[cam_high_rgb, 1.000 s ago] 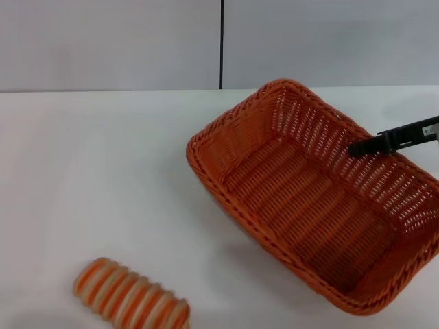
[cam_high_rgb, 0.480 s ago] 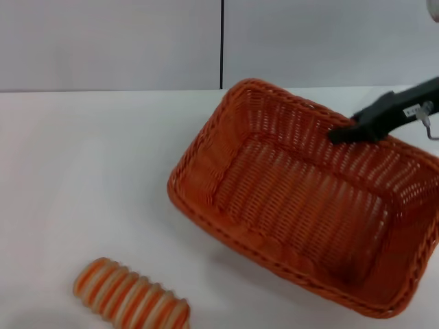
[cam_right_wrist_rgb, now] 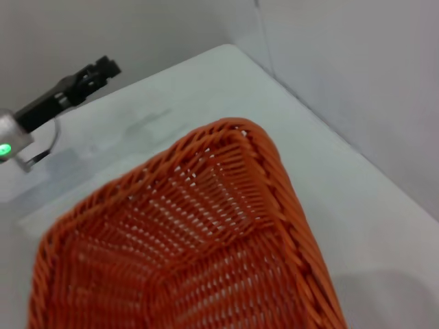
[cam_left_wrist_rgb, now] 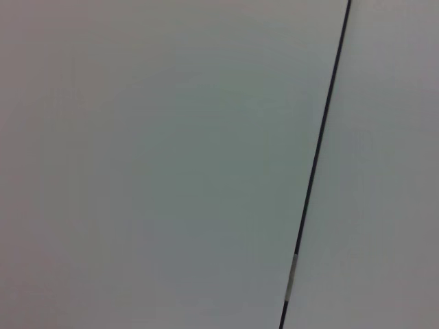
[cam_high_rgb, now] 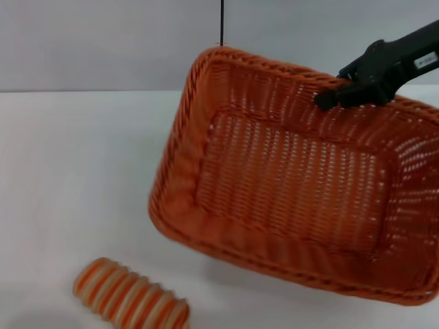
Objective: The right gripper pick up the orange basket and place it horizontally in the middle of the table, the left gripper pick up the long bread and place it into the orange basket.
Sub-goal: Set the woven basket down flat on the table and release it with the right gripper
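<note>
**A:** Where is your right gripper [cam_high_rgb: 328,98]?

**B:** In the head view it reaches in from the upper right. Its black fingers are closed on the far rim of the orange basket [cam_high_rgb: 288,178], one on each side of the braided edge as far as you can see.

**A:** And the basket itself?

**B:** You have it lifted and tipped toward the camera, so you look straight into its woven bottom. Its far rim stands in front of the grey wall [cam_high_rgb: 103,41], above the table's back edge. It fills the right half of the head view and runs past the right border. The right wrist view shows one rounded corner of the basket [cam_right_wrist_rgb: 226,226] with the white table [cam_right_wrist_rgb: 206,82] beyond it.

**A:** The long bread?

**B:** It lies flat on the table [cam_high_rgb: 75,178] at the near left, well apart from the basket, striped orange and cream, set slantwise, with its near end cut by the lower border [cam_high_rgb: 130,300].

**A:** Your left gripper?

**B:** You see it only in the right wrist view, far off over the table's far side [cam_right_wrist_rgb: 103,68], a small black claw on a thin arm. You cannot tell how its fingers stand. The left wrist view shows only pale panelling with a dark seam [cam_left_wrist_rgb: 315,164].
</note>
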